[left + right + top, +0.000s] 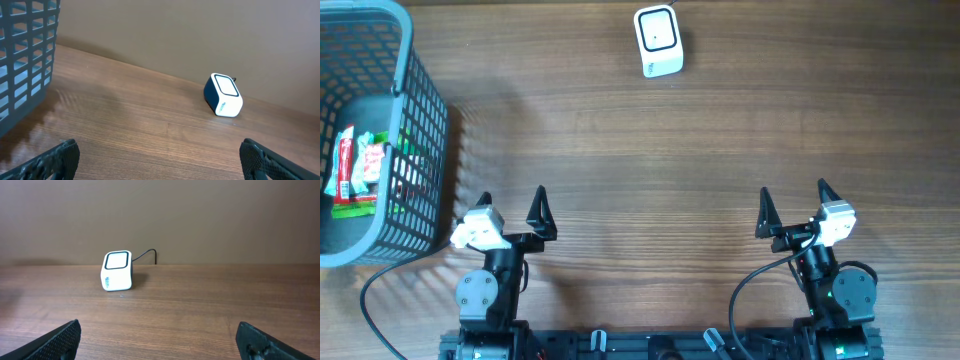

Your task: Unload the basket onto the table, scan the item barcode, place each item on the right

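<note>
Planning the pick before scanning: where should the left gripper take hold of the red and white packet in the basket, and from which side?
Probably from straight above: the basket has lattice walls and an open top. Pinch the red and white packet across its narrow width, since it lies flat and elongated; the left gripper is open.

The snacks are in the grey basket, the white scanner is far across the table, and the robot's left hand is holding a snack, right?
No: the left gripper is open and holds nothing, as the overhead view shows. The snacks are in the grey basket and the white scanner is far across the table.
</note>
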Available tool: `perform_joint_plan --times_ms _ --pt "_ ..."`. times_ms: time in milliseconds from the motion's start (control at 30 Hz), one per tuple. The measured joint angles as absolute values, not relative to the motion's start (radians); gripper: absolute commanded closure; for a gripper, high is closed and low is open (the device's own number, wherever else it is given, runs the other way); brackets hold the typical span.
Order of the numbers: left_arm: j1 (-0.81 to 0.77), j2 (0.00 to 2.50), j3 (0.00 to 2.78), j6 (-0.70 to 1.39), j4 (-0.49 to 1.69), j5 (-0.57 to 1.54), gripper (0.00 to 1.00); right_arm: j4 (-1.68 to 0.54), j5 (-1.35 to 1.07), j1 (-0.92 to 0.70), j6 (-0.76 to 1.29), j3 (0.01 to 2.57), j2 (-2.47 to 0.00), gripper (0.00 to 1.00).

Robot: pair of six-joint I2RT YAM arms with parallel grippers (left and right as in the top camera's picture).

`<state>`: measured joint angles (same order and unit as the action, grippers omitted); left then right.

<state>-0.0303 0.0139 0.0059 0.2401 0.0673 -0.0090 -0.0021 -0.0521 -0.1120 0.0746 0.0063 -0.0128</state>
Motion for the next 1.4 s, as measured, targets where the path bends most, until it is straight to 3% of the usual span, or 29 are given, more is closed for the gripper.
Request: perform_joint_plan --times_ms 1033,1200,1400 --pt "-0.030 0.014 0.007 0.240 0.068 0.027 0.00 -0.002 -0.052 -0.112 0.075 0.006 -0.013 0.00" --pt "-0.030 0.043 0.179 0.256 0.359 0.085 0.00 -0.001 -0.052 -0.112 0.075 0.006 -0.013 0.00" --pt "-0.030 0.305 0.787 0.286 0.841 0.134 0.00 -0.001 -0.052 -0.112 0.075 0.006 -0.014 0.00"
